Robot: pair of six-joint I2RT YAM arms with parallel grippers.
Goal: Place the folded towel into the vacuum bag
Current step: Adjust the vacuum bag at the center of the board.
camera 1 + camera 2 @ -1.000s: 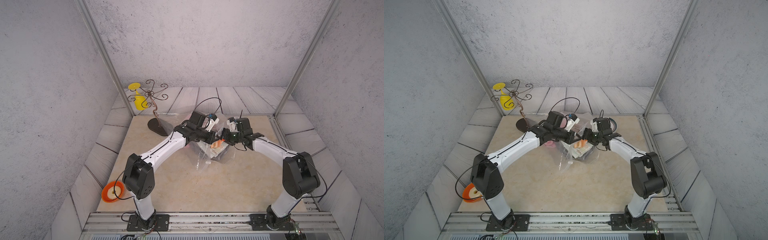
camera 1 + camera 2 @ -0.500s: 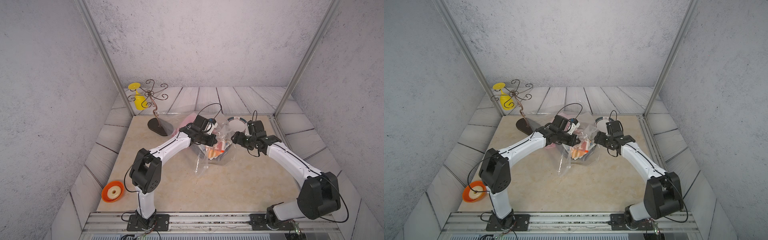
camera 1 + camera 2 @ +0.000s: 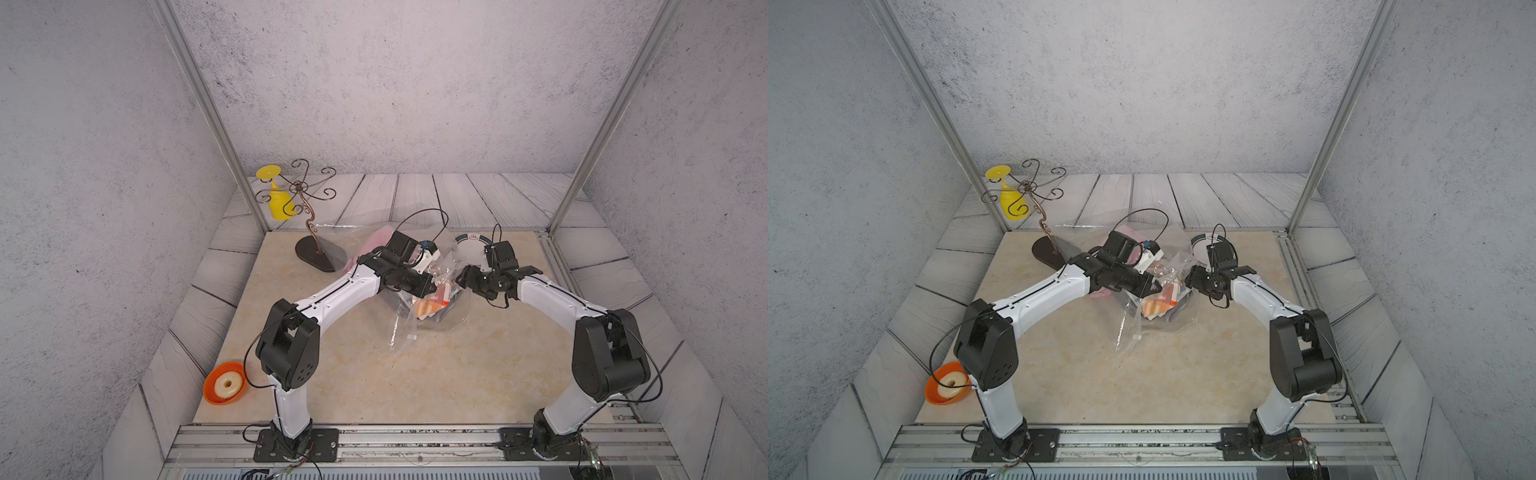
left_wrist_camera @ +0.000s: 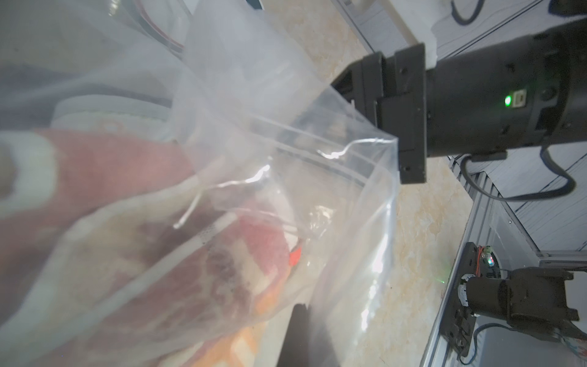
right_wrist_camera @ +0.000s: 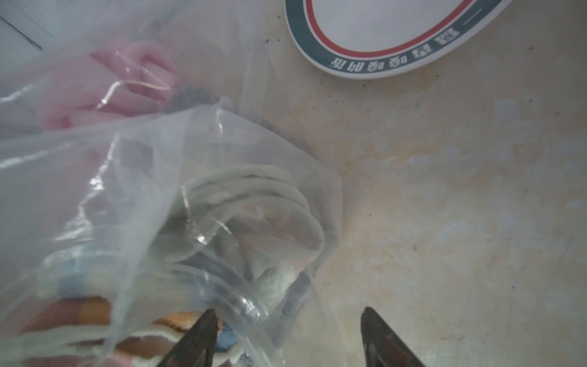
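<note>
Though my left arm (image 3: 345,291) overlaps it, I see the towel (image 3: 432,305) inside the crumpled vacuum bag (image 3: 451,322), with the plate (image 3: 471,238) at one o'clock. The left gripper (image 3: 433,287) is seemingly pinching the film, and the right gripper (image 5: 287,314) is released.

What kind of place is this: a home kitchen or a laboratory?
Probably a laboratory robot cell: the left arm and right arm are bolted to a metal rail, aluminium posts frame plain grey walls, and the props, a wire stand and a plate, are unrelated.

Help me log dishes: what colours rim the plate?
Plate rim: teal band, red line; right wrist view.

even soft light, blurry wrist close-ups
</note>
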